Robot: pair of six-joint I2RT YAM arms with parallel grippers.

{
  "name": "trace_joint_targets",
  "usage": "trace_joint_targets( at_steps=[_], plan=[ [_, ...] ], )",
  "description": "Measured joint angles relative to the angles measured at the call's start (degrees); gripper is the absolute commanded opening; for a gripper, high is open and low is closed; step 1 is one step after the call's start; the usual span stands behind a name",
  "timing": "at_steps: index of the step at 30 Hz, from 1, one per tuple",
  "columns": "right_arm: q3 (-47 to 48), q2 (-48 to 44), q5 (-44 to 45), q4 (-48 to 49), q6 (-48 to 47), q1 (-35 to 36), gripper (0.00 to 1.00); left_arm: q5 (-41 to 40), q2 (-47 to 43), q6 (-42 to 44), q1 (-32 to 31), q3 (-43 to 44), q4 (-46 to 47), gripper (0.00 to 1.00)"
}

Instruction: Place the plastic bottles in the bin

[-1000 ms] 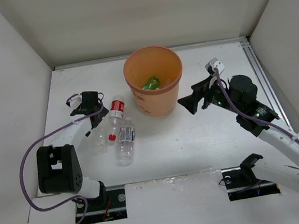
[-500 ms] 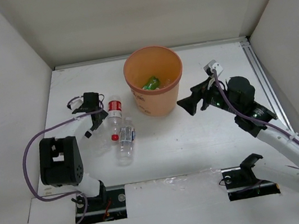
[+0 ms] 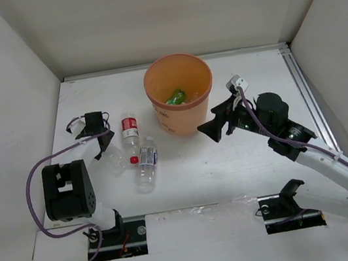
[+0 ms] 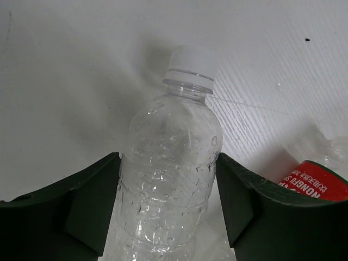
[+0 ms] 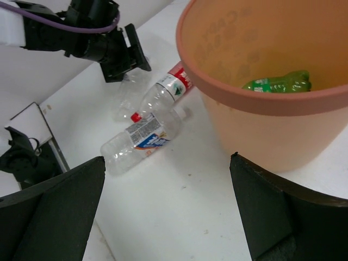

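The orange-tan bin [image 3: 193, 118] stands at the back middle of the table with a green bottle [image 3: 175, 96] inside it, also visible in the right wrist view [image 5: 277, 84]. Three plastic bottles lie left of the bin: a red-labelled one [image 3: 129, 128], a blue-labelled one [image 3: 145, 166], and a clear one with a white cap [image 4: 174, 136]. My left gripper [image 4: 167, 163] is shut on the clear bottle, both fingers against its sides. My right gripper [image 5: 167, 163] hangs open and holds nothing, beside the bin's front right side [image 5: 272, 130].
White walls enclose the table on the left, back and right. A metal rail [image 3: 308, 96] runs along the right edge. The left arm's purple cable [image 3: 34, 186] loops near its base at the front left.
My left gripper has closed from wide open onto the clear bottle and shifted left. The red-labelled bottle has turned slightly. My right gripper has moved left, toward the bin's front.
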Motion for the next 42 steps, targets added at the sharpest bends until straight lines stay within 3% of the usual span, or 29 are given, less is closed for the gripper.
trace_joint_targets(
  at_steps=[1,2,3,6,11,20,24,31,42],
  plan=[
    [0.3,0.0,0.2,0.0,0.0,0.8,1.0,0.4,0.1,0.0,0.2,-0.3,0.8,0.54],
    [0.6,-0.1,0.3,0.0,0.0,1.6,1.0,0.6,0.1,0.0,0.4,-0.7,1.6,0.21],
    [0.9,-0.1,0.5,0.0,0.0,2.3,1.0,0.8,0.1,-0.3,0.5,-0.8,2.0,0.11],
    [1.8,-0.1,1.1,0.0,0.0,4.4,1.0,0.9,0.0,-0.2,0.5,-0.9,2.9,0.0],
    [3.6,0.1,1.2,0.1,-0.1,7.4,1.0,0.9,-4.8,-1.0,0.5,-3.4,-0.1,0.0],
    [10.9,8.0,-1.1,2.2,-0.2,13.1,1.0,3.9,-26.9,1.3,-2.6,1.1,-5.1,0.0],
    [15.3,14.5,-1.5,3.7,-0.3,15.0,1.0,11.5,-32.3,5.1,-5.0,4.3,-1.9,0.0],
    [21.9,27.3,-4.5,8.4,2.0,16.0,1.0,31.6,-34.7,9.2,-5.7,5.2,5.7,0.0],
    [28.8,39.0,-5.8,14.9,9.1,18.0,1.0,47.8,-41.3,7.6,-5.7,1.7,21.6,0.0]
  ],
)
